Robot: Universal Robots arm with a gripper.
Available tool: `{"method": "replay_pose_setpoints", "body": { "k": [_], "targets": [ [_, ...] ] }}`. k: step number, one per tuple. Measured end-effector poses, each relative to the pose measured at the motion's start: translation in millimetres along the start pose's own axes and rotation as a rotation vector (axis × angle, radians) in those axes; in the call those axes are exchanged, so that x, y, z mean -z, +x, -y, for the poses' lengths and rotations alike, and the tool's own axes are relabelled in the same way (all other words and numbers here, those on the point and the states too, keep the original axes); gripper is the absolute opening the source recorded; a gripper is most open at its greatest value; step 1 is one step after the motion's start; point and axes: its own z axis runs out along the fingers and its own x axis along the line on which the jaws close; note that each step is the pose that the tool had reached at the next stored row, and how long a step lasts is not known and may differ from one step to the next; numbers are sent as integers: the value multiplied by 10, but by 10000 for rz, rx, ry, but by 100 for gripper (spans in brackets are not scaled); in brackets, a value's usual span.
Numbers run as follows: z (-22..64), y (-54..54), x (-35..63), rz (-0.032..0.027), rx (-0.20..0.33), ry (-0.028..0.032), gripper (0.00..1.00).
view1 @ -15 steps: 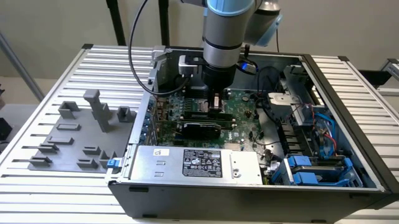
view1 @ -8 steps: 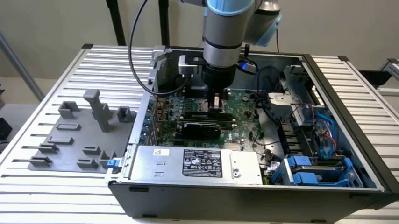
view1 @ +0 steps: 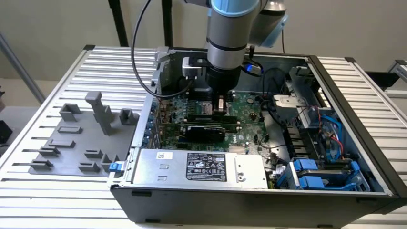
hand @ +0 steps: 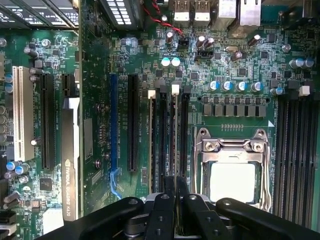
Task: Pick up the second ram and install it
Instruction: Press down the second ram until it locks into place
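Now: gripper (hand: pixel 175 192) pinched shut on second ram (hand: pixel 174 135), edge-on over slots. Probably light, stiff, fragile; best gripped by upper edge.

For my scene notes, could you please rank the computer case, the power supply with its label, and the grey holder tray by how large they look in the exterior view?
1. Computer case: largest by far.
2. Grey holder tray and power supply: they look alike in extent, so I would not rank them against each other; the power supply also sits nearer the camera.
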Motion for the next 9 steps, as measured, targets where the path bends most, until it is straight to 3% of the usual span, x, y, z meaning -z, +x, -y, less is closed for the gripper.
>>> {"method": "replay_pose_setpoints", "body": {
  "k": [9],
  "targets": [
    [0, 1, -40, -1, 0, 20, 0]
  ]
}}
